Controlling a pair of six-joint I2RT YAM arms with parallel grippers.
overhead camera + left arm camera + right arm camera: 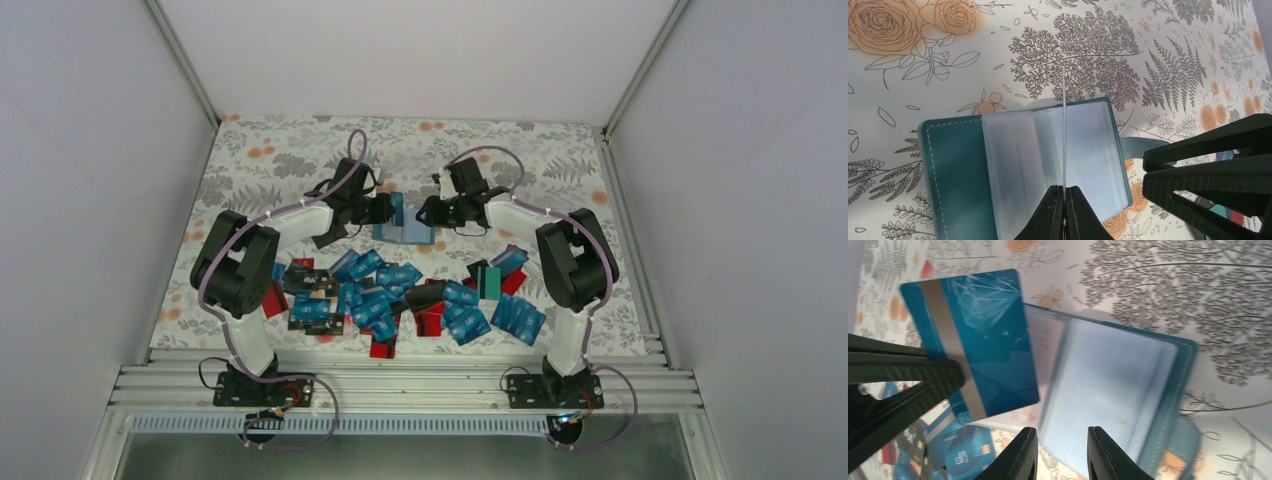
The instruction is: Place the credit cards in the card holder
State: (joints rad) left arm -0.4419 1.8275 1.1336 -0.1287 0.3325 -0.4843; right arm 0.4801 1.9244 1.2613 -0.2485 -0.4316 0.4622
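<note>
The card holder (418, 234) lies open on the floral cloth at mid-back, its clear sleeves up; it also shows in the left wrist view (953, 175) and the right wrist view (1128, 390). My left gripper (388, 209) is shut on a blue credit card (398, 207), held upright above the holder. That card is edge-on in the left wrist view (1064, 130) between the shut left gripper (1064, 192), and shows its striped back in the right wrist view (983, 335). My right gripper (431, 212) is open (1060, 452) just over the holder's sleeves, holding nothing.
Several loose credit cards (385, 295), mostly blue with some red (383, 348), black (310, 280) and one teal-green (490, 282), lie piled between the arms. Grey walls enclose the table; a metal rail (400, 385) runs along the near edge.
</note>
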